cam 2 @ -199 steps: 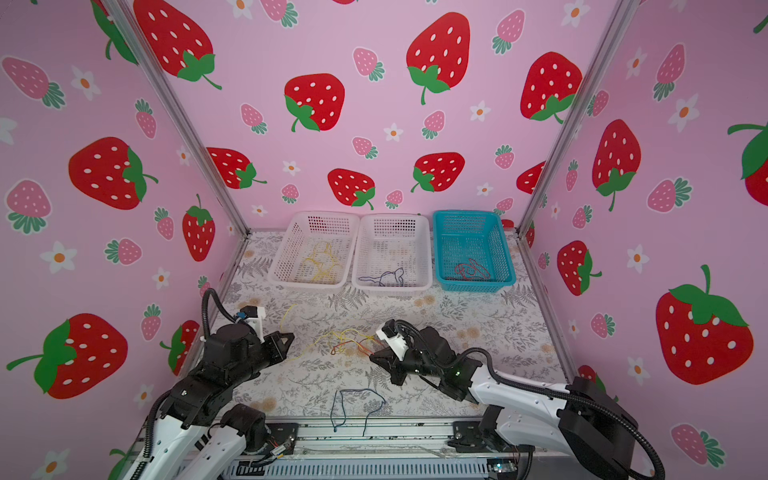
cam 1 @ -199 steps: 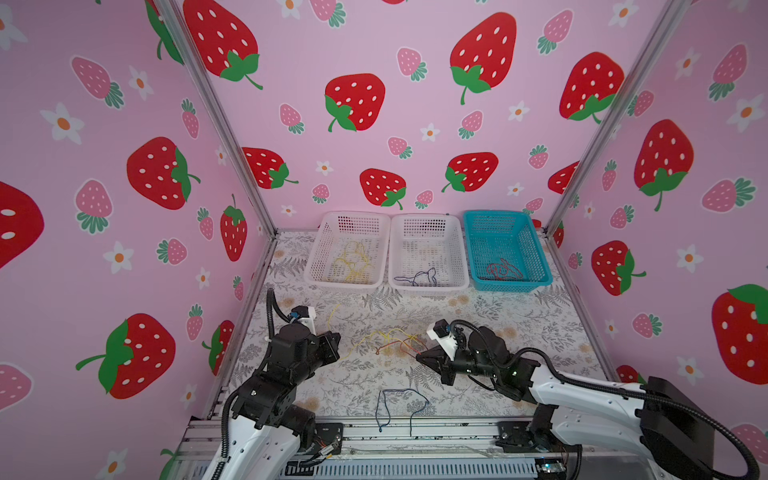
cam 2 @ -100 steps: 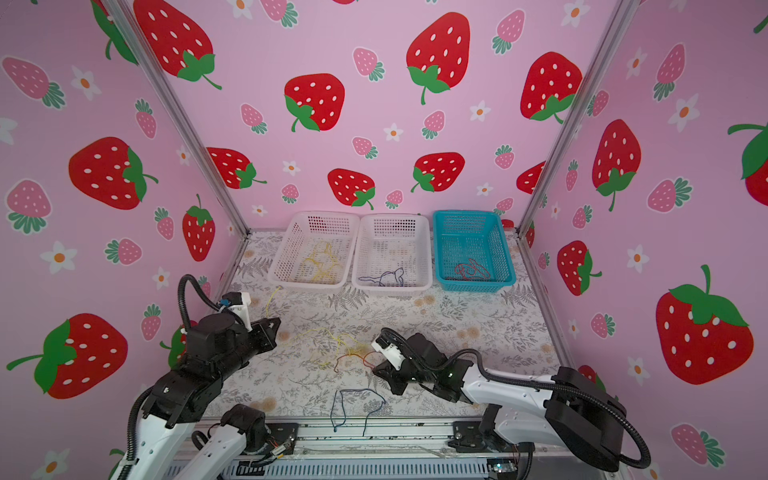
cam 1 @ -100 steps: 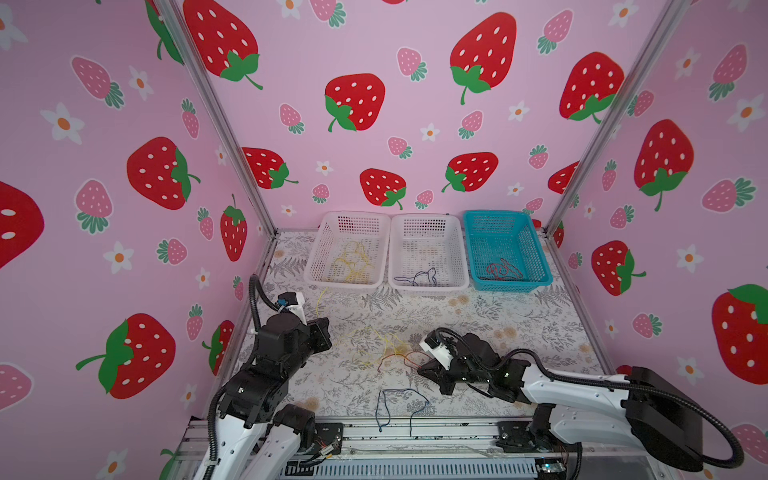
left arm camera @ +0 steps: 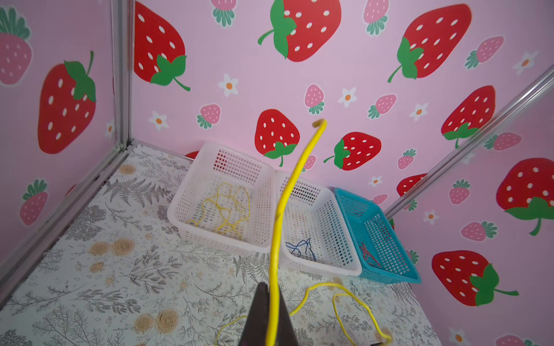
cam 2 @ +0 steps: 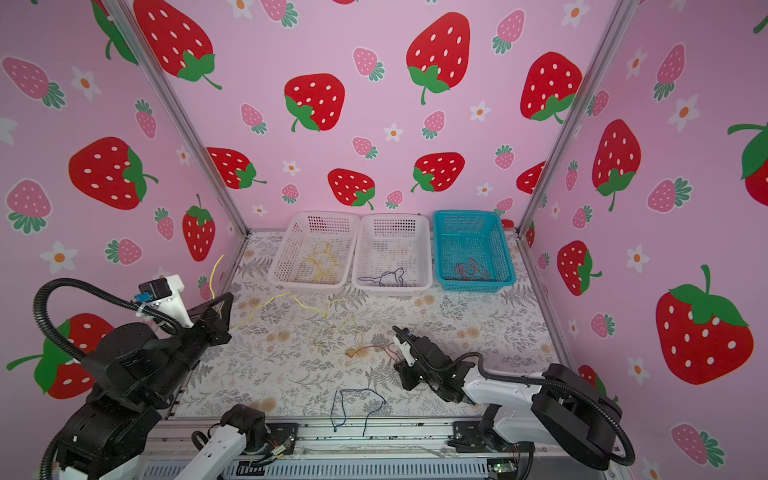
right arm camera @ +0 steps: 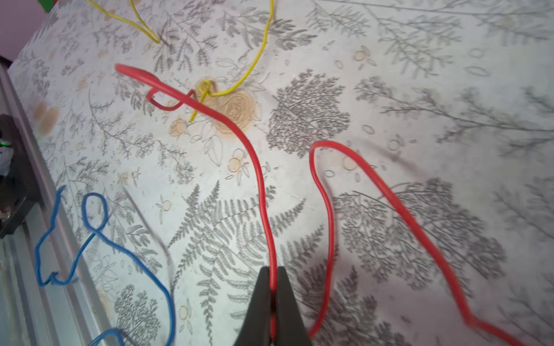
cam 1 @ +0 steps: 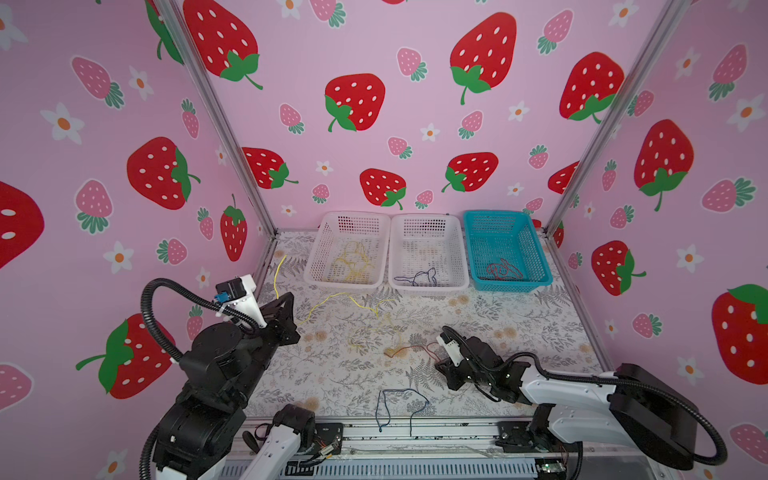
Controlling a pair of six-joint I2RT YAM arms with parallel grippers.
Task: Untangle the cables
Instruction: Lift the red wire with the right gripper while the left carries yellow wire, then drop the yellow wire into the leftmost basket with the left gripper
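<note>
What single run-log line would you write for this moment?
left gripper: shut on yellow cable | right gripper: shut on red cable | yellow and red: crossing each other | blue cable: loose near front edge

1. Thin red cable (right arm camera: 260, 179) and thin yellow cable (left arm camera: 277, 218): smooth, glossy plastic-looking sheaths.
2. Two white perforated baskets (cam 1: 345, 285) and a teal perforated basket (cam 1: 513, 286), at the table's 12 o'clock: moulded plastic with a faint sheen.
3. Grey fern-printed table cover (cam 1: 519, 324): matt and flat.
4. Silvery corner post (left arm camera: 121, 75): brushed metal.
</note>
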